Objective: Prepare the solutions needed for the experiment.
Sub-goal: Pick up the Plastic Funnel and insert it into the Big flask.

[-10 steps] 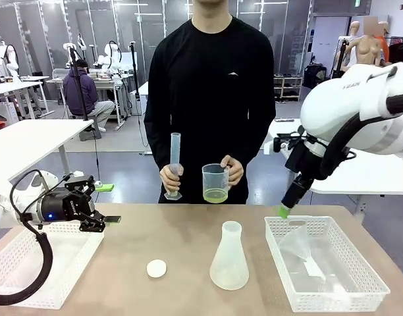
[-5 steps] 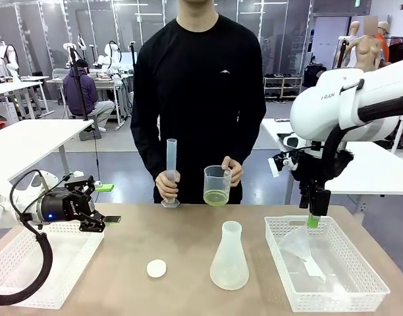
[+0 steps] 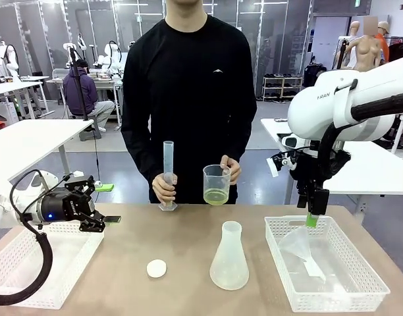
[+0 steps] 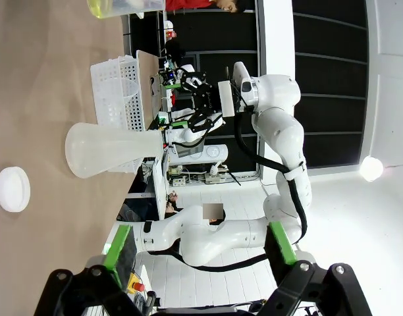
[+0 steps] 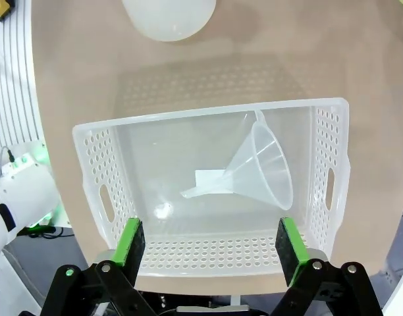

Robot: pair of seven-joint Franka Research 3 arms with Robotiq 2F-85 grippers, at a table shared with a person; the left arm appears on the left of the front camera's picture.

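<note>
The solutions are a little pale yellow-green liquid [image 3: 216, 195] at the bottom of a clear beaker [image 3: 216, 181], held by the person's hand at the table's far edge. The liquid [image 4: 116, 8] also shows at the top edge of the left wrist view. The person's other hand holds an upright graduated cylinder [image 3: 167, 172]. My right gripper [image 3: 312, 218] hangs open, pointing down over a white basket [image 3: 340, 295]. A clear funnel [image 5: 264, 168] lies inside that basket [image 5: 96, 178], below my right gripper [image 5: 209, 240]. At the left, my left gripper [image 3: 108, 203] is open and holds nothing.
An empty conical flask [image 3: 229, 258] stands mid-table with a small white round cap [image 3: 156, 268] to its left. The left wrist view has the flask [image 4: 109, 150] and the cap [image 4: 12, 189] ahead of my left gripper [image 4: 198, 245]. A second white basket [image 3: 17, 280] sits under the left arm.
My right arm has shifted slightly right, turning its gripper to point down over the basket with the funnel. The person has shifted slightly left with cylinder and beaker. The left arm has stayed still.
</note>
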